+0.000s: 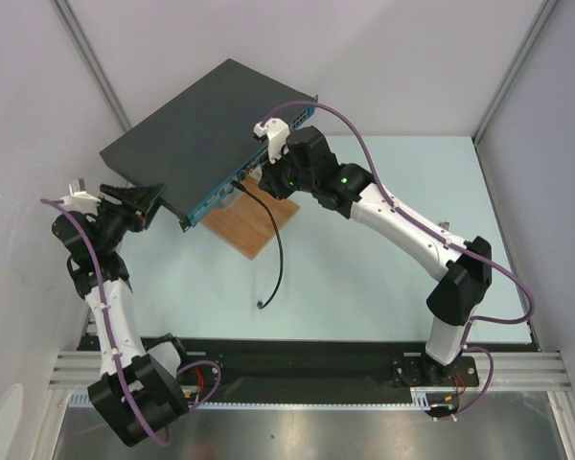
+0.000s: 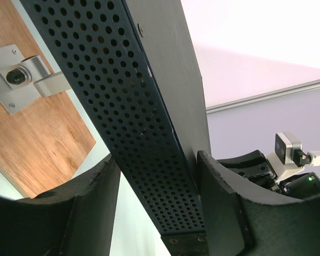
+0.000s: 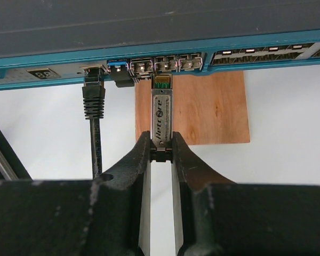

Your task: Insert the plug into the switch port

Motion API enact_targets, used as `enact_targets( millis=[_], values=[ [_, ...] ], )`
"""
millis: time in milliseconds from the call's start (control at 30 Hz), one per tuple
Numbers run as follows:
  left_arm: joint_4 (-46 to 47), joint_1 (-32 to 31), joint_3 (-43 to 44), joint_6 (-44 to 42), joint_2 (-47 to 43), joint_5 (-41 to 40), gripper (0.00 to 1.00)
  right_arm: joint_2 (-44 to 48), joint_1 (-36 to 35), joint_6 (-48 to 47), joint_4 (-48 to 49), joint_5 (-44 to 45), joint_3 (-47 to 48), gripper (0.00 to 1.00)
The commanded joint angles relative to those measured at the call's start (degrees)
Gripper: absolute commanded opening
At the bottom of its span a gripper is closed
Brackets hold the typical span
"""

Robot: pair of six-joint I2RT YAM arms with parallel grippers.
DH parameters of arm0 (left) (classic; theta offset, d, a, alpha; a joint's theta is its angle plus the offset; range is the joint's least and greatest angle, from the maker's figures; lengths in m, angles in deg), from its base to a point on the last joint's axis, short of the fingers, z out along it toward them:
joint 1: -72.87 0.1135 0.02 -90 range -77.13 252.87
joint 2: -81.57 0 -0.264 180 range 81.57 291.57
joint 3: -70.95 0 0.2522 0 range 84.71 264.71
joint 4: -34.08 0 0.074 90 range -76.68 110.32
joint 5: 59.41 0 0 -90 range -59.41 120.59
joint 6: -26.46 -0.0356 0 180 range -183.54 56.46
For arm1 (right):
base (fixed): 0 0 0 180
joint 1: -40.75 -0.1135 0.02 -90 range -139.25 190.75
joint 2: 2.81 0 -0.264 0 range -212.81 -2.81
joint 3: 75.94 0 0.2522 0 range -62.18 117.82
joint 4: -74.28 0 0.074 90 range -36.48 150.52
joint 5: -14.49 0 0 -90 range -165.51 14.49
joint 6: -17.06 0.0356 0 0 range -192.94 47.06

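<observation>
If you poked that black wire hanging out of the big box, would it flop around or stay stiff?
Probably floppy: the black wire curves loosely from the switch down to the table, so a poke would likely swing it. Its ribbed end at the socket looks stiffer and should stay put. It is thin, so likely light.

evenly lit white walls (image 1: 412, 57) enclose a pale blue-green table (image 1: 364, 287).
</observation>
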Motion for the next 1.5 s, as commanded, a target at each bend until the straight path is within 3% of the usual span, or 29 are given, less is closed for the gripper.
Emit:
enact_targets(
  millis=[0, 567, 1467],
  values=[
    [4.8, -1.3, 1.1, -2.3, -1.5, 0.4, 0.00, 1.7, 0.3, -0.3, 0.6, 1.5, -0.2, 0.00],
    [5.2, -1.3, 1.8, -1.9, -0.7, 0.1, 0.00, 3.2, 0.6, -0.9, 0.0, 2.0, -3.0, 0.00],
    [7.3, -1.4, 1.1, -0.5, 0.1, -0.4, 0.00, -1.0, 0.3, 0.4, 0.1, 0.6, 2.8, 0.00]
  ],
)
